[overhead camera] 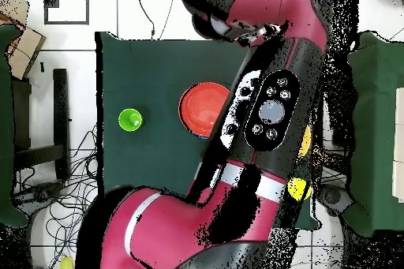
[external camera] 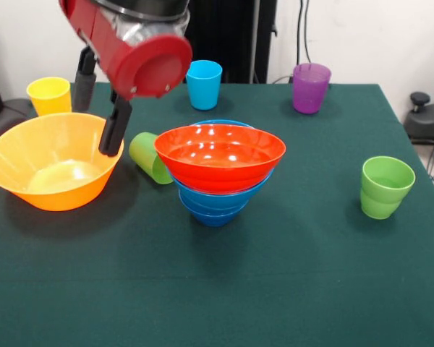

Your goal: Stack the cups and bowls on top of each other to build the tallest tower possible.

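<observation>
From the front I see my gripper (external camera: 100, 108) hanging high above the table, nearer the camera than the big yellow-orange bowl (external camera: 52, 170), with its two black fingers (external camera: 115, 129) spread apart and holding nothing. One finger only looks to be at the bowl's rim and the other is farther back. The tower (external camera: 218, 173) stands in the middle of the green table (external camera: 275, 289): the orange-red bowl (external camera: 220, 155) sits on top of blue bowls. A green cup (external camera: 150, 157) lies on its side between the big bowl and the tower. Another green cup (external camera: 385, 186) stands well off to the side, and the yellow cup (external camera: 49, 95), light blue cup (external camera: 204, 84) and purple cup (external camera: 310, 87) stand along the far edge. From above, the red arm (overhead camera: 268, 116) covers most of the table, so I mainly see the orange-red bowl (overhead camera: 204, 108), one green cup (overhead camera: 130, 120) and the yellow cup. I think my job now is to grab the big bowl. I should put one finger inside the rim and one outside, squeeze gently, lift straight up, and stay clear of the tipped cup.
</observation>
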Motion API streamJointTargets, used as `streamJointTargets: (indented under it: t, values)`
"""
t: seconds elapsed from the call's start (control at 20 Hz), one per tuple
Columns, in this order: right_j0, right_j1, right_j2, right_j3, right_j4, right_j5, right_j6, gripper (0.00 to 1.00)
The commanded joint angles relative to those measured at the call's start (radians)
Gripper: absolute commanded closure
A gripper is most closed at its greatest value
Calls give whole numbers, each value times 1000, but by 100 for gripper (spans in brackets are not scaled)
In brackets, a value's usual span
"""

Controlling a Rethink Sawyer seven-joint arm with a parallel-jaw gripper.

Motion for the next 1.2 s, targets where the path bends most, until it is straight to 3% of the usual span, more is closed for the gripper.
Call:
streamJointTargets:
  t: [0.05, 1.2]
  values:
    - [-25, 58, 132, 68, -69, -29, -287, 0]
    - [-62, 27, 224, 192, -87, -130, -308, 0]
